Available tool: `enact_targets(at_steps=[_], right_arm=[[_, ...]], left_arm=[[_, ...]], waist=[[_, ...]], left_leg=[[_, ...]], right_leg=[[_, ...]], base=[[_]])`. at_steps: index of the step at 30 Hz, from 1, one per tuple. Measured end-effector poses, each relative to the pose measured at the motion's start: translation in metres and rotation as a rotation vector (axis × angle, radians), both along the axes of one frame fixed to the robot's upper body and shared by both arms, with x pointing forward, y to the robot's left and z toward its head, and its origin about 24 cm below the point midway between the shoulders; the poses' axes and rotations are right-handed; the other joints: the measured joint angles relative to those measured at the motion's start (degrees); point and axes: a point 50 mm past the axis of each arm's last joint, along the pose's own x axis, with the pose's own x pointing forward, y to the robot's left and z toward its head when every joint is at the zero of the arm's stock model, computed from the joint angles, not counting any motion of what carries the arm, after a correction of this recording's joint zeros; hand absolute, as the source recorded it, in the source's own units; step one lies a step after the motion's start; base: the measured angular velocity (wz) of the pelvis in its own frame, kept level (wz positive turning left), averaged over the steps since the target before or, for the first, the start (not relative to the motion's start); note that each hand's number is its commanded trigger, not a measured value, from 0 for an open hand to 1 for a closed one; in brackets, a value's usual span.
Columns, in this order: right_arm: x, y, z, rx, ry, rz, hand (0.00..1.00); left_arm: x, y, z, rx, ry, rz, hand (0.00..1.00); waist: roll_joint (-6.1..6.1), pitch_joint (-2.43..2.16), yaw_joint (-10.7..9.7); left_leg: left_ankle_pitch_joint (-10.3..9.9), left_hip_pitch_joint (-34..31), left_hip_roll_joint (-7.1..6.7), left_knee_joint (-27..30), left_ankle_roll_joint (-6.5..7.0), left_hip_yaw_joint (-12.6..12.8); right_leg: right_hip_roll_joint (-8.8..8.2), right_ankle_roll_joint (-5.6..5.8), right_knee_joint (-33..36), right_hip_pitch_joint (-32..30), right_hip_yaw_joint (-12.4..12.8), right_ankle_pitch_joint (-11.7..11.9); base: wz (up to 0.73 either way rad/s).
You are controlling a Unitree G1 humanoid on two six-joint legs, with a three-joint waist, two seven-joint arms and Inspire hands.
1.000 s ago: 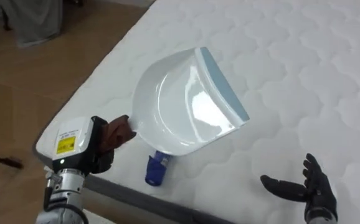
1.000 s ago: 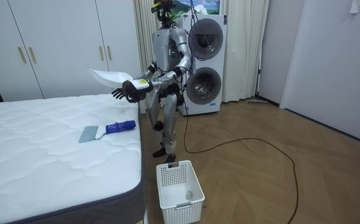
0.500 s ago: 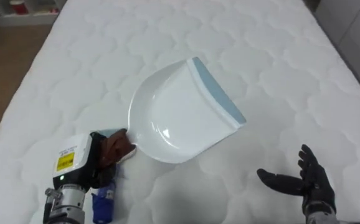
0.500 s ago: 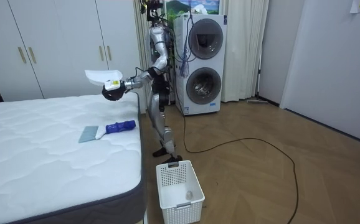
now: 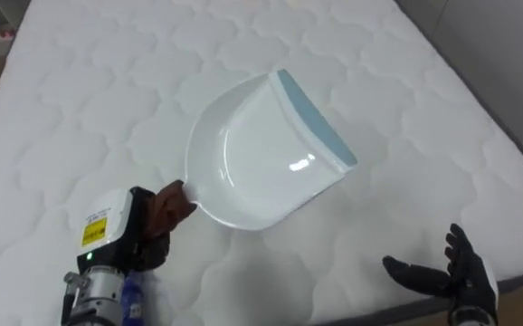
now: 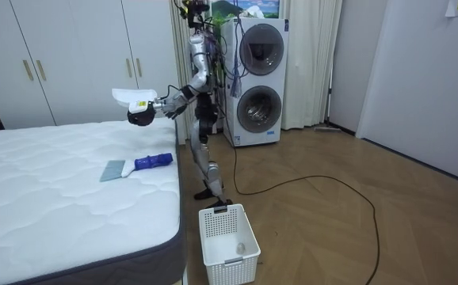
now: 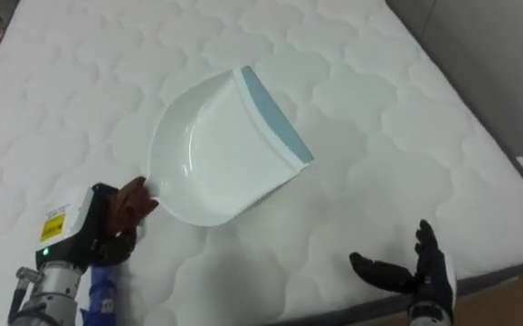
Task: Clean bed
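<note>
A white dustpan [image 5: 266, 154] with a pale blue lip hangs tilted above the white quilted mattress [image 5: 90, 100]. My left hand [image 5: 157, 215] is shut on its short handle at the lower left. My right hand [image 5: 456, 276] hovers open at the lower right, near the mattress edge, holding nothing. A brush with a blue handle [image 6: 138, 164] lies on the bed near its edge; part of that blue handle [image 5: 133, 294] peeks out beneath my left wrist. In the room view I stand by the bed's corner, with my left arm stretched out over it and the dustpan [image 6: 126, 96] raised.
A white slatted basket [image 6: 227, 241] stands on the wooden floor beside the bed's near corner. Two stacked washing machines [image 6: 259, 79] are behind me, and white wardrobes [image 6: 70, 59] line the wall beyond the bed.
I have turned from the floor side towards the bed, so the eye views swung across the mattress. The dustpan stays in my left hand, carried further out over the bed.
</note>
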Motion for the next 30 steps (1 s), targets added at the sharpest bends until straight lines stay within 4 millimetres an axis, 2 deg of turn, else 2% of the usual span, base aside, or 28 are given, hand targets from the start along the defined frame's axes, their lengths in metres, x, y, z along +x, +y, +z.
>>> enact_targets(at_steps=[1,2,6,12,16,24,30], right_arm=[[0.0,-0.001,0.0,-0.002,-0.001,-0.004,0.0],[0.0,-0.001,0.001,-0.003,-0.001,-0.004,0.0],[0.0,-0.001,0.001,0.002,-0.003,0.005,0.0],[0.0,0.001,-0.001,0.023,0.0,0.04,0.0],[-0.006,-0.001,-0.007,0.028,0.037,0.042,0.0],[-0.004,-0.001,-0.007,0.026,0.034,0.048,0.0],[-0.006,-0.002,-0.01,0.029,0.051,0.047,0.0]], left_arm=[[0.0,0.0,0.0,0.0,-0.001,-0.001,0.0],[0.001,0.0,0.001,-0.004,-0.007,-0.002,0.0],[-0.001,0.001,0.0,-0.01,0.003,-0.005,0.0],[-0.006,0.001,-0.003,-0.099,0.006,0.034,0.0],[-0.019,0.002,-0.016,-0.233,0.055,0.134,0.0],[-0.035,0.018,-0.037,-0.301,0.158,0.265,0.0],[-0.044,0.025,-0.047,-0.318,0.221,0.317,0.0]], waist=[[-0.11,-0.08,-0.03],[-0.35,0.04,-0.25],[-0.36,0.02,-0.38],[-1.05,-0.43,0.52],[-1.69,-0.79,1.15],[-2.69,-0.29,1.26],[-2.88,-0.26,1.35]], left_leg=[[-0.47,-0.4,-0.16,0.34,0.06,0.06],[-0.53,-0.85,-0.36,0.73,0.1,0.03],[-0.42,-1.25,-0.31,0.86,0.1,0.0],[-0.27,-0.33,0.18,0.61,0.11,0.18],[-0.26,1.07,0.84,-0.21,-0.02,-0.09],[-0.31,1.91,1.19,-0.8,-0.1,-0.15],[-0.31,2.62,1.33,-1.68,-0.1,-0.15]], right_leg=[[-0.24,-0.02,0.41,-0.53,-0.47,-0.1],[-0.52,0.02,0.55,-0.93,-0.7,-0.15],[-0.49,0.11,-0.11,-0.72,-0.61,0.51],[-0.16,0.1,-1.92,0.35,-1.06,0.98],[0.43,-0.06,-4.3,2.55,-1.55,1.26],[0.67,0.07,-6.76,4.52,-1.62,1.48],[0.83,0.04,-7.44,5.22,-1.8,1.57]], base=[[-0.12],[0.0],[0.0],[0.02],[0.0],[0.0],[0.0]])
